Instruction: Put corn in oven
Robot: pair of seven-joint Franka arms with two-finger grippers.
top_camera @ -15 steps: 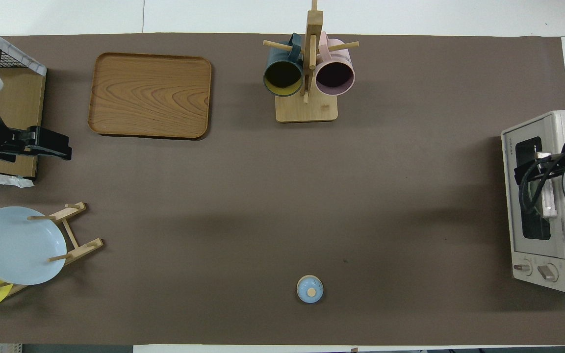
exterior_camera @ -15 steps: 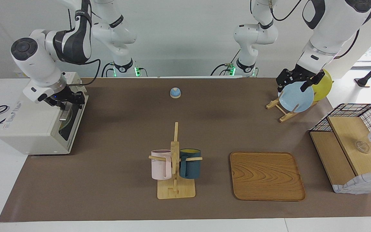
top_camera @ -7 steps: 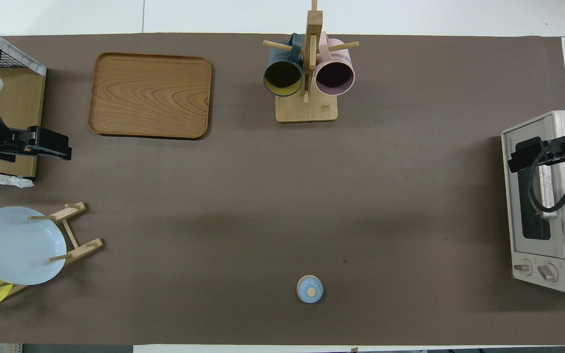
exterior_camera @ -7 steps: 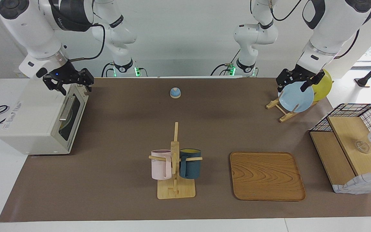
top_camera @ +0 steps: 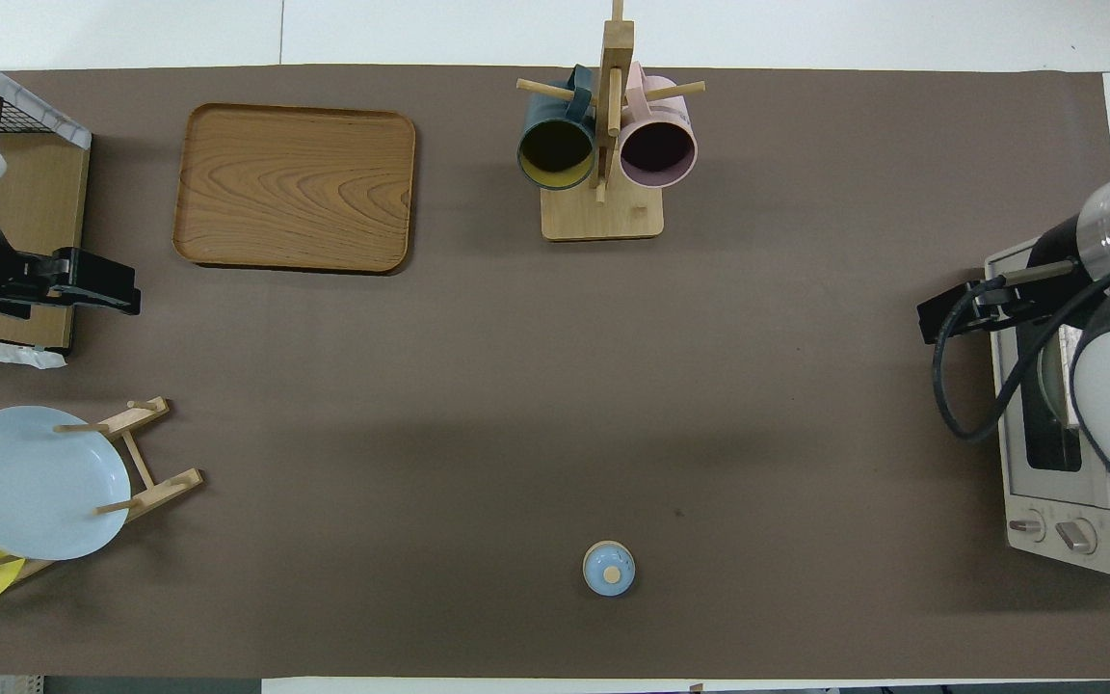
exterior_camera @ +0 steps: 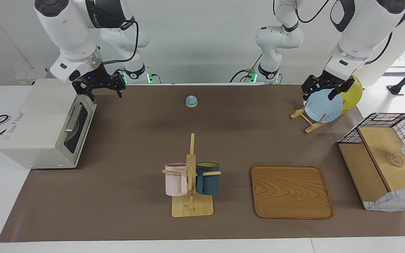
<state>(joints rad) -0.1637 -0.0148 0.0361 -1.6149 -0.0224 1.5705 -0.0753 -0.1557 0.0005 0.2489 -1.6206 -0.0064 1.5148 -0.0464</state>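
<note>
The cream-white oven [exterior_camera: 37, 116] [top_camera: 1042, 496] stands at the right arm's end of the table with its dark glass door shut. The corn is out of view; only a pale shape shows dimly through the door's window. My right gripper [exterior_camera: 98, 89] [top_camera: 940, 323] hangs open and holds nothing, up in the air over the mat just beside the oven's top corner. My left gripper [exterior_camera: 323, 90] [top_camera: 83, 289] waits open, raised between the plate rack and the basket shelf, with nothing in it.
A mug rack [exterior_camera: 191, 207] with a pink and a dark teal mug stands mid-table, a wooden tray [exterior_camera: 291, 191] beside it. A small blue knobbed lid [exterior_camera: 191, 101] lies near the robots. The plate rack holds a blue plate [exterior_camera: 325, 107] and a yellow plate [exterior_camera: 354, 94]. A wire-and-wood basket shelf [exterior_camera: 381, 165] stands at the left arm's end.
My right gripper has lifted off the oven's door and swung up and toward the table's middle. The door stays shut. The left arm has not moved.
</note>
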